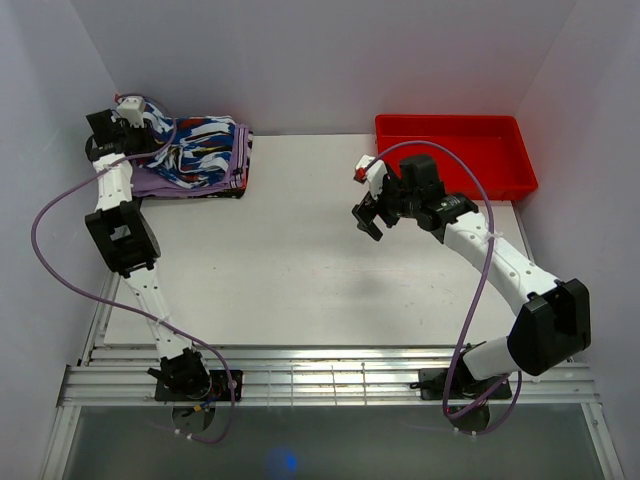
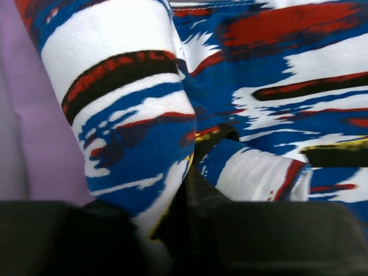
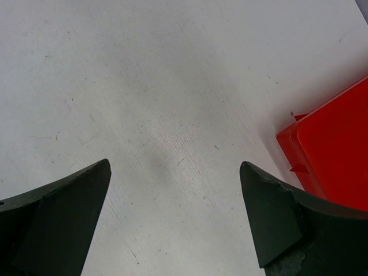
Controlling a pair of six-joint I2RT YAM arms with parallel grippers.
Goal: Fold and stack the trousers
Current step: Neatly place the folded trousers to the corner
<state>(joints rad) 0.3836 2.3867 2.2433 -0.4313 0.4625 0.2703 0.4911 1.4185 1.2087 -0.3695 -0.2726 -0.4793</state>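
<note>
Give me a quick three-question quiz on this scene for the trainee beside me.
1. True or false: the jaws of the right arm stand open over bare table.
2. The trousers lie on: A a wooden shelf; B the lilac cloth; C a cardboard box.
3. What sits at the table's far right?
Key: 1 true; 2 B; 3 the red bin.
</note>
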